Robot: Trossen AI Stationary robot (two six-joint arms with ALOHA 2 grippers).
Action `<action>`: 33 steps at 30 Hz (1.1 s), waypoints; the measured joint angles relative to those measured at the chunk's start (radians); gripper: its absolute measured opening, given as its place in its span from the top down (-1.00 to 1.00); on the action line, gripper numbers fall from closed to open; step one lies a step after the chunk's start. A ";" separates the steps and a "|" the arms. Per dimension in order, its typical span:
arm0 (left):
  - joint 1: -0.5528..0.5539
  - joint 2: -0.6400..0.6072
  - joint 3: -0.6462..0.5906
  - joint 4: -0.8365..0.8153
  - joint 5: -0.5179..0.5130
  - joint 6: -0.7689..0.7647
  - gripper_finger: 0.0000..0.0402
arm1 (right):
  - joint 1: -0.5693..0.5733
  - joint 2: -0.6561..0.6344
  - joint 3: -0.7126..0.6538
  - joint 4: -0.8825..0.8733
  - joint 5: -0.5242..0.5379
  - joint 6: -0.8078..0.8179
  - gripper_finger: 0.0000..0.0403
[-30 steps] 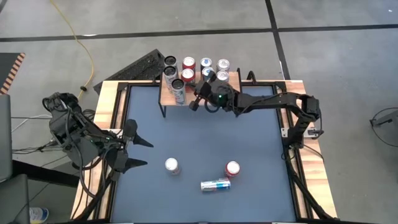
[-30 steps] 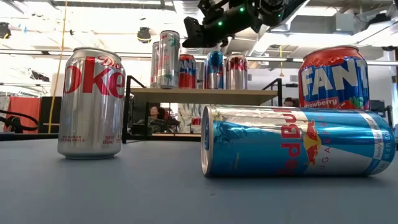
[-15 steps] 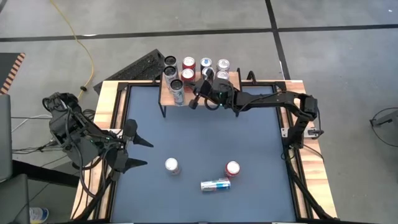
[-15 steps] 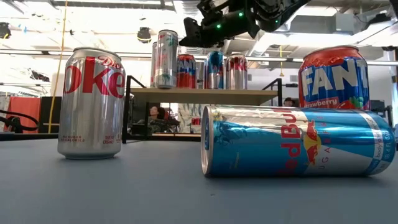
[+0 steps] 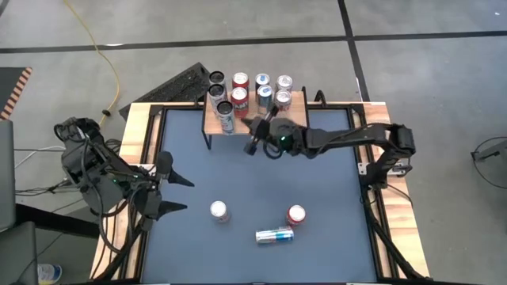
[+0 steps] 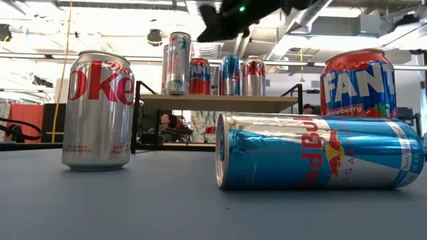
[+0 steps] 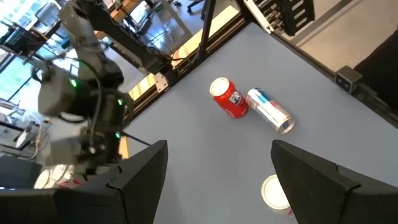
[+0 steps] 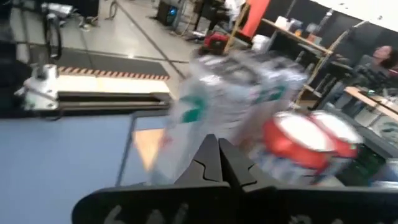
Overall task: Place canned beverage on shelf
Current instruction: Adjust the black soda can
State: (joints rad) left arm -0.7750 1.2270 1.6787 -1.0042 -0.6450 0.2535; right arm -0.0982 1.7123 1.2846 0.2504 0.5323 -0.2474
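Note:
The shelf [image 5: 242,119] stands at the table's far edge, its light-wood top on black legs, with several upright cans [image 5: 238,96] on it; it also shows in the low view [image 6: 220,101]. My right gripper [image 5: 252,146] is shut and empty, hovering just in front of the shelf's near edge; its closed fingertips show in the right wrist view [image 8: 217,149]. On the table stand a Diet Coke can [image 5: 219,210] and a red Fanta can [image 5: 296,214], both upright. A blue Red Bull can [image 5: 274,235] lies on its side. My left gripper [image 5: 170,194] waits open at the table's left edge.
The table has a raised wooden rim [image 5: 139,134] with black rails. A tall silver-green can [image 8: 186,118] and red cans [image 8: 298,140] on the shelf are close ahead of my right gripper. Bare blue mat [image 5: 261,178] lies between the shelf and the three cans.
My right gripper has drawn back from the cans on the shelf toward the table's near edge, staying shut and empty. The cans on the shelf stay upright where they were.

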 joint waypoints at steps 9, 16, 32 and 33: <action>0.000 0.000 0.000 0.007 0.001 -0.008 -0.37 | -0.044 0.062 0.015 0.083 -0.056 -0.008 1.00; 0.000 0.000 0.000 0.006 0.001 -0.003 -0.37 | -0.095 0.061 0.016 0.115 -0.140 0.008 1.00; 0.000 0.001 0.000 -0.004 -0.016 -0.015 -0.37 | -0.065 0.059 0.017 0.139 -0.069 -0.054 1.00; 0.000 0.001 0.000 -0.004 -0.016 -0.016 -0.37 | -0.051 0.058 0.018 0.130 -0.081 -0.045 1.00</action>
State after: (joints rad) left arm -0.7753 1.2278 1.6787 -1.0085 -0.6614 0.2376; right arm -0.1491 1.7702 1.3022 0.3804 0.4511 -0.2926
